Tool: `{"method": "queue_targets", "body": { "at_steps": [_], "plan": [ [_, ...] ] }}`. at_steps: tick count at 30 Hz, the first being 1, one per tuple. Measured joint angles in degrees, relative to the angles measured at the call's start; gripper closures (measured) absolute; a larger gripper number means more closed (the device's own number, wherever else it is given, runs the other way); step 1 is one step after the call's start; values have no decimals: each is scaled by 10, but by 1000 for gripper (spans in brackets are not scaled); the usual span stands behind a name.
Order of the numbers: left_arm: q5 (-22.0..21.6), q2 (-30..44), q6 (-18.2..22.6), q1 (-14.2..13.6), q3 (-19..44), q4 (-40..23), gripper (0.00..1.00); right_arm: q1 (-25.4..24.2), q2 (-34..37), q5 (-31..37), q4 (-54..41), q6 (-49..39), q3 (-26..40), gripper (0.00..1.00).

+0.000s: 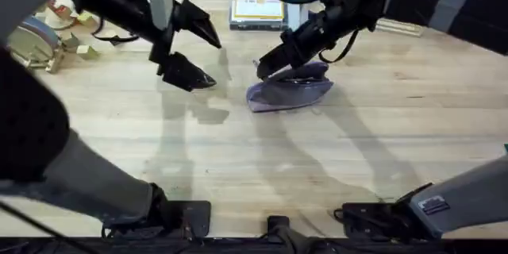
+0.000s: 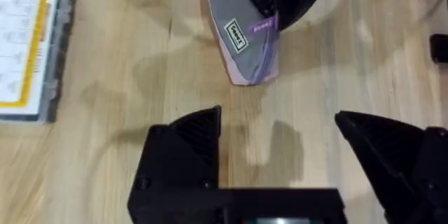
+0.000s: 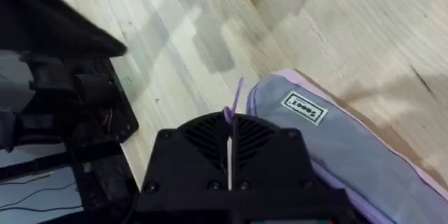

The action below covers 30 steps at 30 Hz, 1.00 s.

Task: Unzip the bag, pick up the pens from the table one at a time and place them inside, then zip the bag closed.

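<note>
Overhead, bag (image 1: 290, 93): lies on the surface (image 1: 333, 159) past the middle, toward the far edge.
Overhead, right hand (image 1: 266, 67): at the bag's left end.
Overhead, left hand (image 1: 208, 55): fingers spread wide, above bare wood left of the bag.
Overhead, clear box (image 1: 257, 12): at the far edge.
Left wrist, left hand (image 2: 280, 147): both black fingers far apart, nothing between them; bag (image 2: 241, 49) beyond.
Right wrist, right hand (image 3: 229, 129): fingers pressed together on the purple zipper pull (image 3: 235, 105) at the end of the bag (image 3: 350, 154).

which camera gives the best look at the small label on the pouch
The right wrist view: the label sits near and unobstructed on the bag's grey panel. The left wrist view shows it farther off; overhead it is too small to make out.
</note>
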Motion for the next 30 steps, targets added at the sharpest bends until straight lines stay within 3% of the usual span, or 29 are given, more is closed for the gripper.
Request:
{"method": "queue_targets", "body": {
  "at_steps": [2,10,20,30],
  "plan": [
    [22,41,24,0,0,0,6,0,0,0,0,0,0,969],
    [48,101,38,-10,0,6,6,0,0,0,0,0,0,969],
    [62,196,40,-69,0,20,6,0,0,0,0,0,0,969],
    [83,210,40,-119,0,64,6,0,0,0,0,0,0,969]
  ]
}}
